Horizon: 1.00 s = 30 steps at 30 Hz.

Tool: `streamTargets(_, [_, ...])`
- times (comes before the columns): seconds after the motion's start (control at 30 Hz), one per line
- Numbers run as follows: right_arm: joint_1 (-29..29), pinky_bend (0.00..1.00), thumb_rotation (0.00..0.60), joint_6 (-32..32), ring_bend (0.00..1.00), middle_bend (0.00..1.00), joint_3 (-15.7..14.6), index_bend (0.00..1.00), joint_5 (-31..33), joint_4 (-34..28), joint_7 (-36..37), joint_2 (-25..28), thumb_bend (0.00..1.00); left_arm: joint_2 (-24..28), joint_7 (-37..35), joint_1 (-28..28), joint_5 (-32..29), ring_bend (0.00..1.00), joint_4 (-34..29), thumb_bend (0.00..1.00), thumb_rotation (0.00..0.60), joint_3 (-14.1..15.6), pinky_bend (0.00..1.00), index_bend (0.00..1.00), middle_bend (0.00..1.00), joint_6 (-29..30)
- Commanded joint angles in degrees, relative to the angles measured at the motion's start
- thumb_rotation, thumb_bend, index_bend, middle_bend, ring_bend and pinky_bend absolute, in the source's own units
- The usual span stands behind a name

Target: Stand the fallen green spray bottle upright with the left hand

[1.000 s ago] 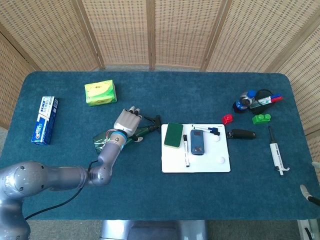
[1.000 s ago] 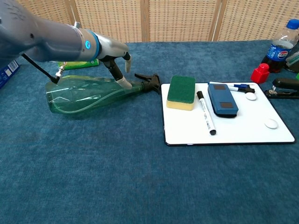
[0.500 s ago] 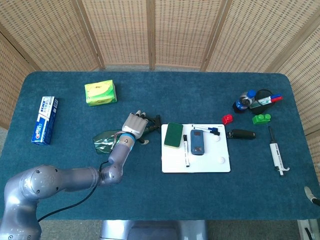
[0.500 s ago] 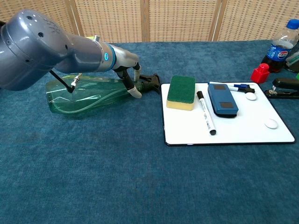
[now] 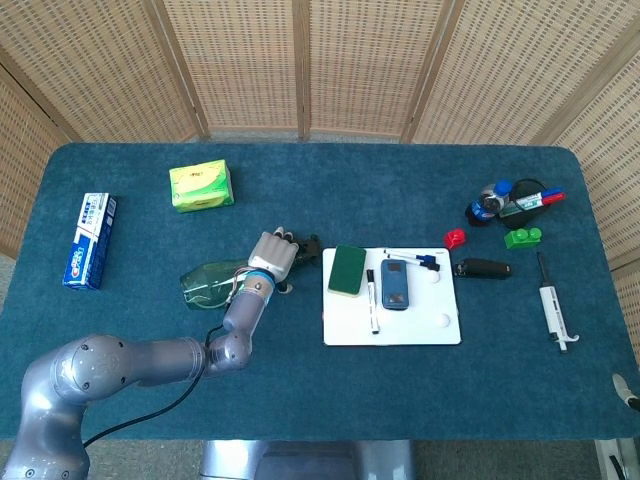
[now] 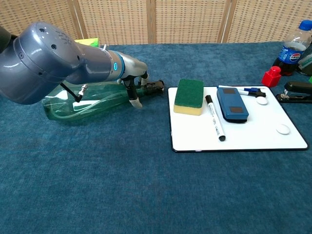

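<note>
Lay on its side left of centre, the green spray bottle [image 5: 213,281], long axis across the frame, black nozzle aimed right toward the whiteboard [image 5: 392,327], fat base to the left. Rested over the bottle's neck, the left hand [image 5: 274,256], fingers curled down around it (a firm clasp could not be told). Spread beneath, a blue cloth table [image 5: 300,390]; behind, wicker screens [image 5: 300,65].

Soda bottle [image 6: 293,47], at my 2 o'clock: label reads "pepsi".
Blue toothpaste box [image 5: 90,240], at my 10 o'clock: print present, too small for me to read.
Yellow-green packet [image 5: 202,186], at my 11 o'clock: markings illegible.
</note>
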Motion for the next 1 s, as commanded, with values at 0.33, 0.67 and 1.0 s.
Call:
streamTargets(0.33, [-0.15,0.06,0.600,0.31,0.02,0.30,0.45,0.25,-0.22,-0.38,1.30,0.23,0.31,0.17,0.27,1.43,1.51,0.52,0.48,0.44,0.600,-2.10,0.71,0.47,0.44,-0.06])
streamTargets(0.67, [-0.01,0.06,0.600,0.37,0.02,0.30,0.72,0.24,-0.44,-0.57,1.35,0.23,0.31,3.59,-4.36,4.20,4.68,0.58,-1.38,0.46,0.600,-4.93,0.75,0.51,0.51,-1.85])
streamTargets(1.0, [0.25,0.06,0.600,0.26,0.02,0.30,0.95,0.24,-0.67,-0.39,1.51,-0.23,0.31,14.51,-25.07,14.92,24.01,0.56,-12.66,0.46,0.600,-11.31,0.76,0.48,0.50,-1.44])
